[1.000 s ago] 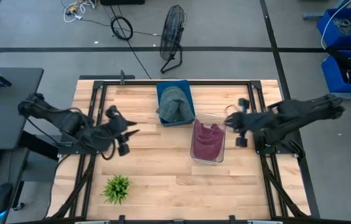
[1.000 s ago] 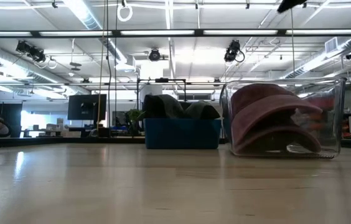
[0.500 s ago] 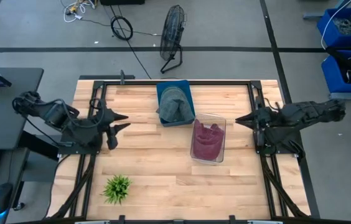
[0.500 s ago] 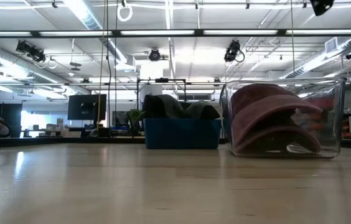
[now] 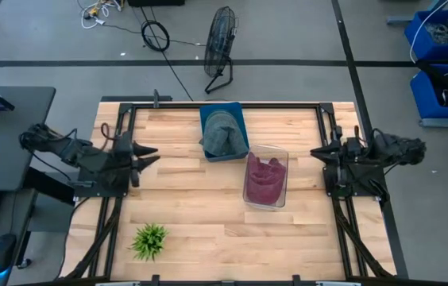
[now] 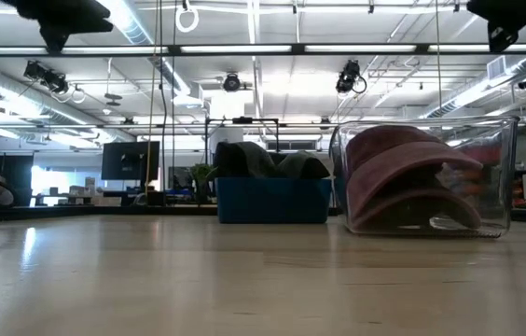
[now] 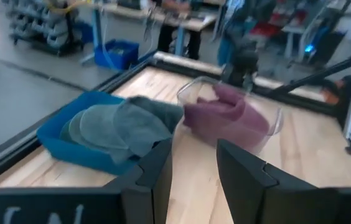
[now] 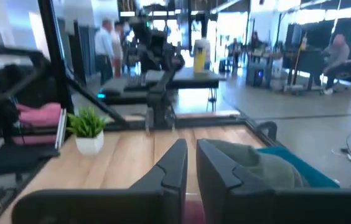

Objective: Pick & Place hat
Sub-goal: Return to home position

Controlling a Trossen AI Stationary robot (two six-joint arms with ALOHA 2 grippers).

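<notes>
A grey-green hat [image 5: 221,133] lies heaped in a blue bin [image 5: 237,116] at the table's far middle. A maroon hat [image 5: 264,181] fills a clear container [image 5: 281,156] just right of it. In the low view the maroon hat [image 6: 403,177] presses against the clear walls. My left gripper [image 5: 151,152] hovers open over the table's left edge, pointing right; in its wrist view both hats [image 7: 122,124] lie beyond its fingers [image 7: 194,146]. My right gripper [image 5: 314,151] hovers shut at the right edge, pointing left.
A small potted plant [image 5: 150,241] stands at the near left corner. Bare wood lies between the two grippers and the bins, and across the near half of the table [image 5: 232,238]. People and other benches show in the room beyond the table.
Both arms have drawn back from the table's middle: the left gripper toward the left edge and a little farther, the right gripper toward the right edge. Their dark links now show at the top of the low view. The hats have not moved.
</notes>
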